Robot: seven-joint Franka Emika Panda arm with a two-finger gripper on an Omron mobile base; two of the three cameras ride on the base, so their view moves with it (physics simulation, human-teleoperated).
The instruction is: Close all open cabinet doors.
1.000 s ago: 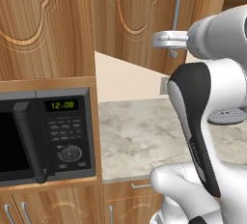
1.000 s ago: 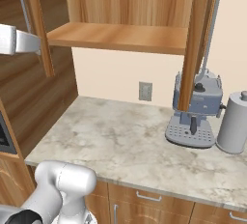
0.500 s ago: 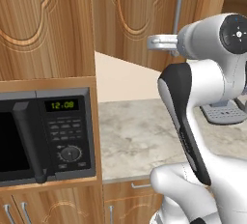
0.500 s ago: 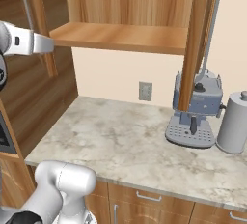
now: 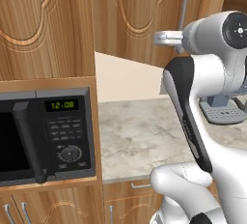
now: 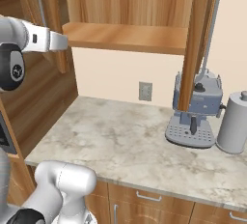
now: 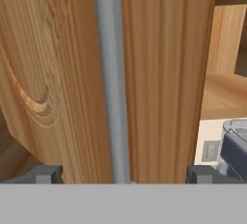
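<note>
Hand view alone shows the tool straddling the door handle.

Two upper cabinet doors stand open: one at the left and one at the right. One closed upper door sits above one microwave. One coffee machine and one canister stand on the one surface. One wall outlet.

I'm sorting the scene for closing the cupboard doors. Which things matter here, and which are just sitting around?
Matter: left open door, its handle, right open door, the hand.
Sitting around: microwave, coffee machine, grey canister, wall socket, countertop.
</note>
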